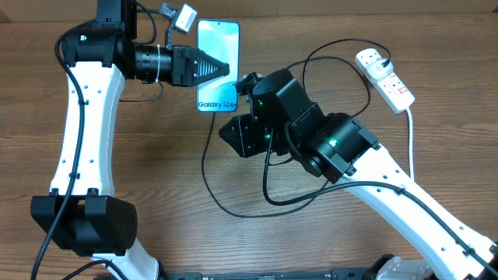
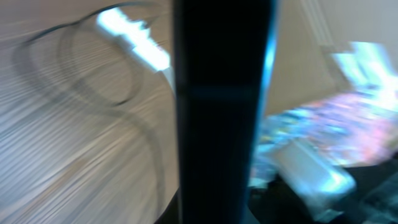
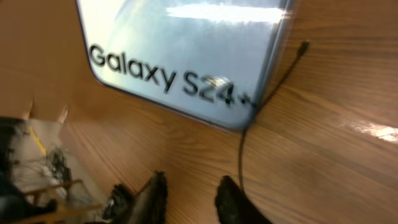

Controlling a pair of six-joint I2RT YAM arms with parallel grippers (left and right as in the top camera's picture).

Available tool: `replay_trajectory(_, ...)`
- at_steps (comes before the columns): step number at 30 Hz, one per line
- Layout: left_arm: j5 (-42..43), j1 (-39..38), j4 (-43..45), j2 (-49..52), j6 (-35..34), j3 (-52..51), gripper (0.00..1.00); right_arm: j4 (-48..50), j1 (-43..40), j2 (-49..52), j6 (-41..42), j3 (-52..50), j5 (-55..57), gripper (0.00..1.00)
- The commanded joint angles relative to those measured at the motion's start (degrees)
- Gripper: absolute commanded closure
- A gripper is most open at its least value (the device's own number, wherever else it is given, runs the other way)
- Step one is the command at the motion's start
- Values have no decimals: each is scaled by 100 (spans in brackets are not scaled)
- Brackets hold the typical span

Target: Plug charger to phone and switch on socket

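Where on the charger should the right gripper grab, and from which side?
Grip the charger just behind its connector tip, from above, on the side away from the phone. That stretch lies straight and flat on the table; lower down it passes well below the phone. The right gripper is open.

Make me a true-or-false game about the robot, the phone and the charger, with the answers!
1. The phone screen says "Galaxy S24". True.
2. The charger is plugged into the phone. False: its tip lies on the table.
3. The right hand is open and holds nothing. True.
4. The socket lies under the phone. False: it lies off to the side, apart from the phone.
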Motion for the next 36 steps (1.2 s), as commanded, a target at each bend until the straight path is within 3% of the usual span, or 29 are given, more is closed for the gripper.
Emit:
replay_trajectory(1, -2168, 42, 0, -17, -927, 55, 96, -26, -35, -162, 146, 116, 369, 65)
replay_trajectory(5, -3982, 33, -151, -17, -1801, 55, 96, -70, -35, -162, 363, 116, 619, 45)
replay_trajectory(11, -5914, 33, -479, -17, -2830, 55, 96, -367, -35, -20, 1034, 116, 1062, 40)
replay_trajectory(17, -6225, 33, -584, -17, -3003, 55, 96, -813, -129, 400, 1045, 745, 894, 38)
replay_trajectory(26, -6245, 33, -658, -17, -3029, 55, 96, -2304, -348, 2452, 809, 3482, 914, 33)
replay_trajectory(31, -6953, 37, -883, -17, -3545, 55, 96, -2092, -348, 3357, 1226, 3650, 1115, 32)
replay_trajectory(36, -6983, 37, -951, -17, -3587, 55, 96, -1661, -341, 4041, 1934, 3650, 1547, 39)
